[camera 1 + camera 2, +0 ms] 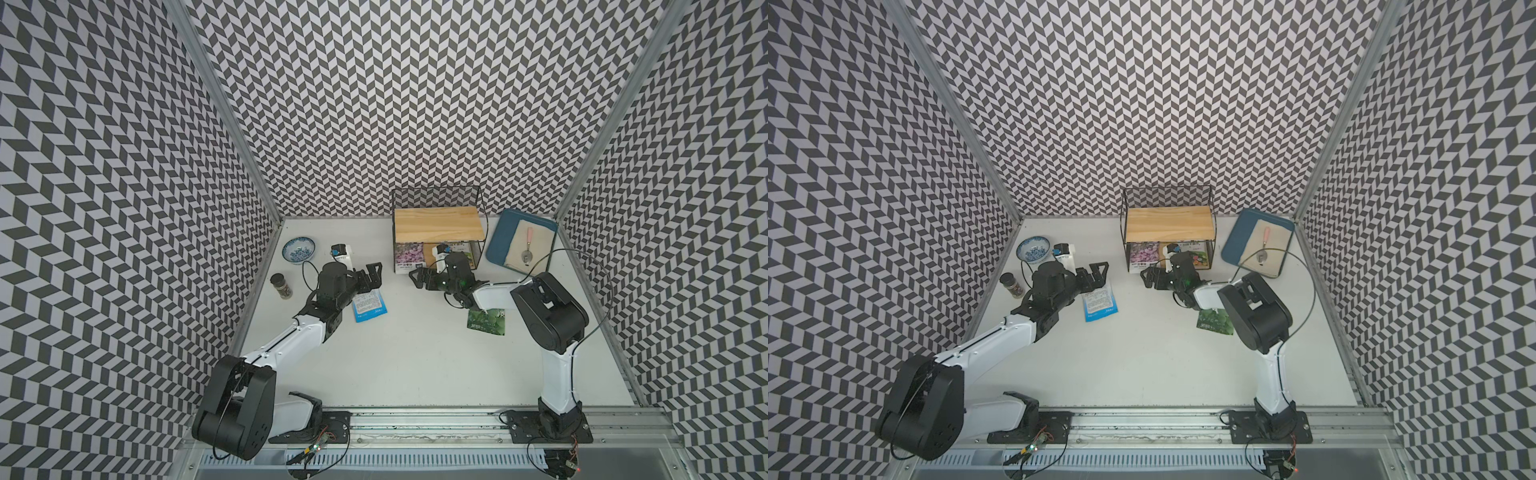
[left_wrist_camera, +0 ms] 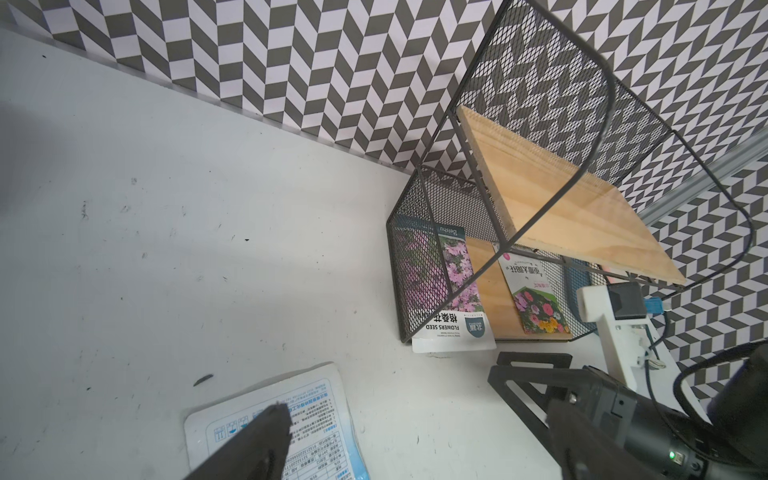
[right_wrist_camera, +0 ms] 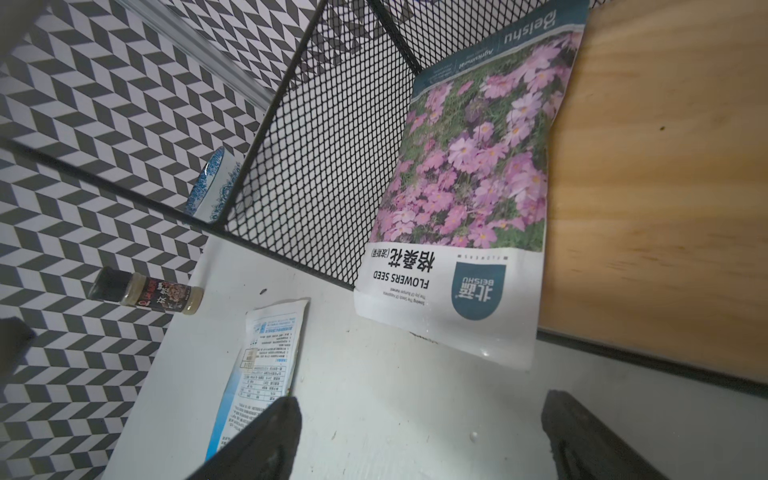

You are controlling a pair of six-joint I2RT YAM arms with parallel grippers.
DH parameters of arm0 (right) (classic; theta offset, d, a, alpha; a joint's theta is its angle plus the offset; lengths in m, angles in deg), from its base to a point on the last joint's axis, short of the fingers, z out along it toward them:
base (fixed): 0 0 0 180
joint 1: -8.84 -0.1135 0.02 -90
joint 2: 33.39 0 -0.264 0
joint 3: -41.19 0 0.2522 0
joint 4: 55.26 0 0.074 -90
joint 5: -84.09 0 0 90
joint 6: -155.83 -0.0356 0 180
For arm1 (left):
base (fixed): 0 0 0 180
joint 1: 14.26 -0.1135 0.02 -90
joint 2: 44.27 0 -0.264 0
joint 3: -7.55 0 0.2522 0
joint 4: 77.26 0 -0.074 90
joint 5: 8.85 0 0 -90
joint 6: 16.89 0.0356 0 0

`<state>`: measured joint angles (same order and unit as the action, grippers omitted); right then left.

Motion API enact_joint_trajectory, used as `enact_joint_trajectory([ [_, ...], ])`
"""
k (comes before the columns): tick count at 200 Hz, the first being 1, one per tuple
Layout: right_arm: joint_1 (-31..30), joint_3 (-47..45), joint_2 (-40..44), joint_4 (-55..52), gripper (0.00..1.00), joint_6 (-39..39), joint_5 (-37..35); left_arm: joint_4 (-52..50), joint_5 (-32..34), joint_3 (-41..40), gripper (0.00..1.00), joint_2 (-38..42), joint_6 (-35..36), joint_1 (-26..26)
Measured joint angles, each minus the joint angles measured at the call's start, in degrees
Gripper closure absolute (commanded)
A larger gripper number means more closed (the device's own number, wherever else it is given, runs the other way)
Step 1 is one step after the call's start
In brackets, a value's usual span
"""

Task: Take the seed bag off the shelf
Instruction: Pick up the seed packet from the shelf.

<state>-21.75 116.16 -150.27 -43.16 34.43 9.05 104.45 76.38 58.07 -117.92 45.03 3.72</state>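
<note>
One pink bag [image 3: 469, 187] lies flat on the shelf's [image 1: 438, 224] lower board [image 3: 648, 187], long axis front-to-back, white end overhanging toward us. Our left gripper [image 1: 372, 276] and right gripper [image 3: 422, 399] gape, empty.

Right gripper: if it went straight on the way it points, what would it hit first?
Probably the pink-flowered seed bag overhanging the shelf's lower board, just ahead of the open right gripper; depth is unclear.
</note>
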Motion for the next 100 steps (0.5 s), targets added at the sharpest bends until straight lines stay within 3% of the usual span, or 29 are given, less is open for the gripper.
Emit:
enact_joint_trajectory([
  [100,0.0,1.6,-3.8,4.5,0.2,-5.4,-0.4,-0.5,0.0,-0.7,0.0,0.0,1.0,0.0],
])
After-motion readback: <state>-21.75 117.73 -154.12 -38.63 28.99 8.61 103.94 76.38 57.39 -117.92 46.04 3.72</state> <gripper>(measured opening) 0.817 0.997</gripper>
